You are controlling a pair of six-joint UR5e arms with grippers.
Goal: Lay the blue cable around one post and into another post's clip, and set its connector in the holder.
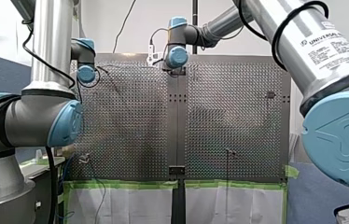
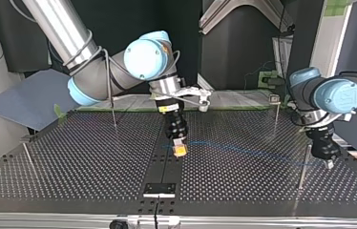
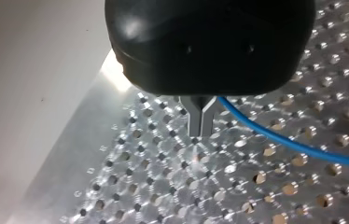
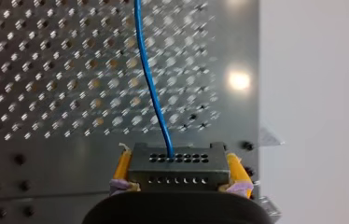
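In the right wrist view my right gripper (image 4: 177, 164) is shut on the dark connector (image 4: 177, 173), one yellow pad (image 4: 123, 166) on each side. The blue cable (image 4: 151, 84) leaves the connector and runs ahead over the perforated plate. In the top view my right gripper (image 2: 180, 149) hangs over the table's middle, and the cable (image 2: 243, 150) stretches from it to my left gripper (image 2: 328, 162). In the left wrist view my left gripper (image 3: 202, 128) has its metal fingers shut, and the cable (image 3: 294, 144) comes out beside them. A thin post (image 2: 303, 164) stands close by.
More thin posts (image 2: 114, 112) (image 2: 276, 114) (image 2: 28, 157) stand on the perforated table (image 2: 81, 162). A black plate (image 2: 159, 189) lies at the near middle edge in the top view. My left gripper is close to the table's side edge (image 3: 88, 140).
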